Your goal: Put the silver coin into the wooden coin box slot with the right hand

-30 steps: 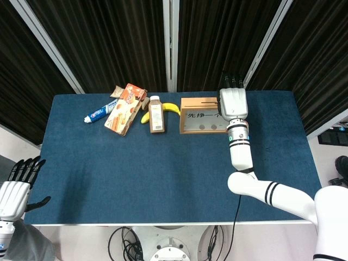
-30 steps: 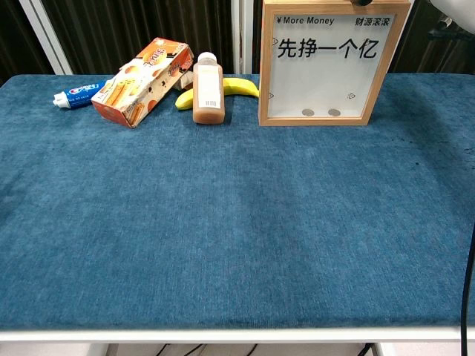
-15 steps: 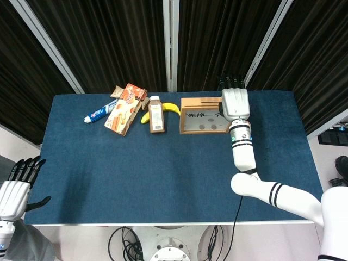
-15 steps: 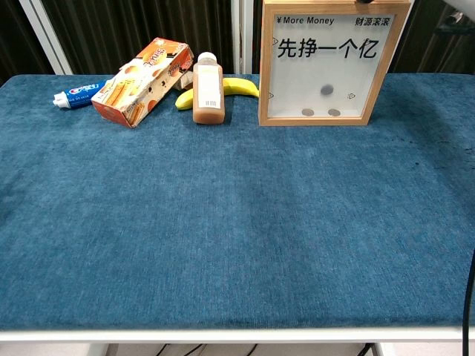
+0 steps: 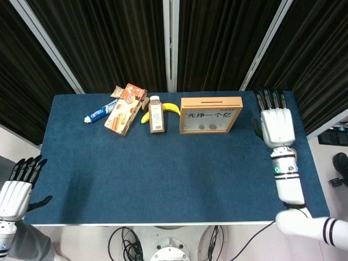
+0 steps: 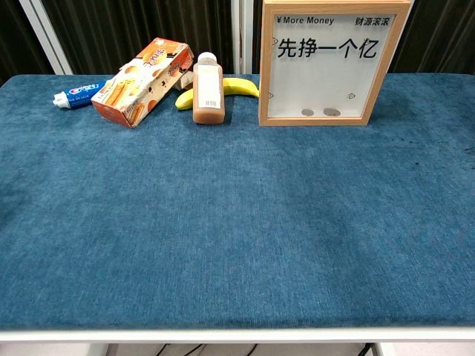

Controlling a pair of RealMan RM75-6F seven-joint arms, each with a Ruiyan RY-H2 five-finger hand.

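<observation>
The wooden coin box stands upright at the back of the blue table, its clear front printed with Chinese characters. Silver coins lie on the box floor behind the pane. The slot shows as a dark line on the top edge in the head view. My right hand hovers to the right of the box, apart from it, fingers spread and holding nothing. My left hand hangs off the table's front left corner, fingers apart and empty. Neither hand shows in the chest view.
A brown drink bottle, a banana, an orange snack box and a toothpaste tube line the back left of the table. Dark curtains hang behind.
My right hand has pulled away from the top of the box to the right and forward. A coin seen falling inside the box half a second ago now lies at the bottom.
</observation>
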